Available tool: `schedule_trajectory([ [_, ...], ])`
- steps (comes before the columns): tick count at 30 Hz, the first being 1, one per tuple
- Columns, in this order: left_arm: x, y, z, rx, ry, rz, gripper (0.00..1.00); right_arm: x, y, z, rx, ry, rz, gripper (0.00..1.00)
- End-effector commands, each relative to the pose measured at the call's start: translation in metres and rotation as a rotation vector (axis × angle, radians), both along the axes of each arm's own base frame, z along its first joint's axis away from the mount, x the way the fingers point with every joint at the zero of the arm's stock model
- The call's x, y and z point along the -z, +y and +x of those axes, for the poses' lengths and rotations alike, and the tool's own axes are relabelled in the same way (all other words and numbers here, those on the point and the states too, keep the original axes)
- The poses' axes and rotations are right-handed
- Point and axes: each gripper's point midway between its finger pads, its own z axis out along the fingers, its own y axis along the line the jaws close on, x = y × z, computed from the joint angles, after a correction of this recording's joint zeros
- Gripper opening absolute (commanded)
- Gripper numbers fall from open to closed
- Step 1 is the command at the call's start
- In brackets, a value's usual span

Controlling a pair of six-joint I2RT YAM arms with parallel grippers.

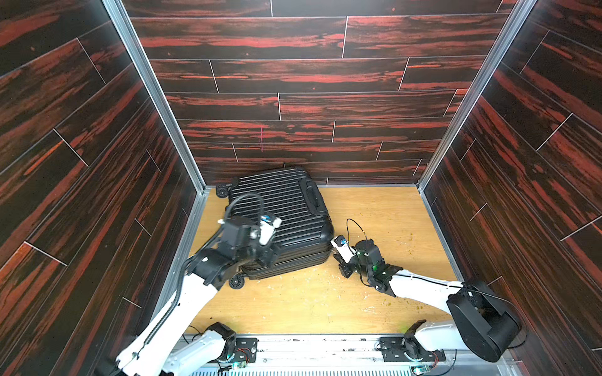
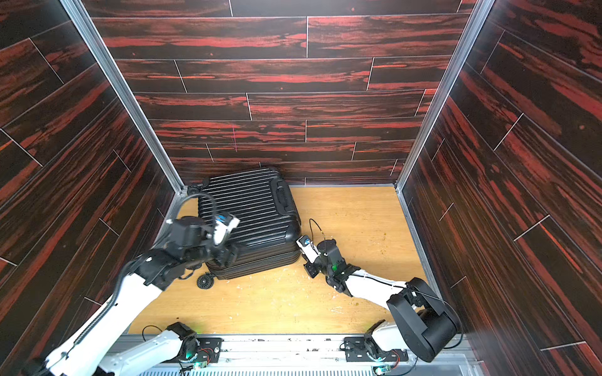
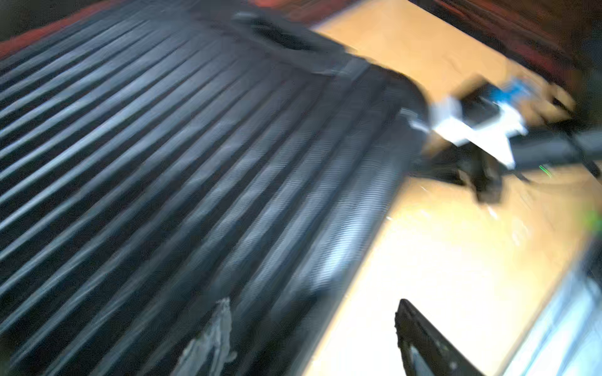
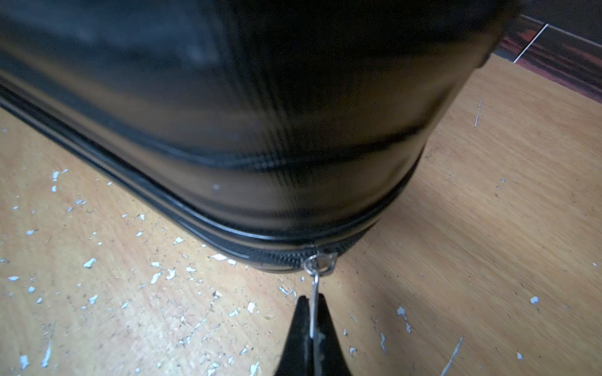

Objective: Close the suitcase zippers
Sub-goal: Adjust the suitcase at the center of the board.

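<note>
Your right gripper (image 4: 312,302) pinches the zipper pull (image 4: 314,288) tight, presumably to drag it round the suitcase (image 1: 286,201). Your left gripper (image 3: 312,304) gapes wide above it, empty.

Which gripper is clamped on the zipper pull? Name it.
The right gripper: shut on the metal zipper pull at the suitcase corner. The left gripper is open over the ribbed shell, holding nothing.

The suitcase (image 1: 286,201) is glossy ribbed plastic, zipper pull (image 4: 314,289) metal, table (image 1: 374,293) scuffed wood.
</note>
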Motion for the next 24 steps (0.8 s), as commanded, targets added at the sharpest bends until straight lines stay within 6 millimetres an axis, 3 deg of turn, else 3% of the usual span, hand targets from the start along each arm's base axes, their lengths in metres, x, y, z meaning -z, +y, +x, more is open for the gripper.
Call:
schedule_trajectory([
  [1,-0.017,-0.028,-0.001,0.203,-0.126,0.078,0.83,-0.031,0.02,0.003,-0.052,-0.075,0.097,0.0],
  [12,0.0,-0.075,0.028,0.341,-0.161,0.317,0.89,-0.034,0.018,0.002,-0.05,-0.08,0.099,0.0],
  [18,0.009,-0.088,0.047,0.34,-0.162,0.379,0.9,-0.033,0.018,0.001,-0.054,-0.076,0.101,0.0],
  [24,0.022,-0.095,0.052,0.354,-0.133,0.423,0.9,-0.032,0.018,0.0,-0.059,-0.073,0.095,0.0],
])
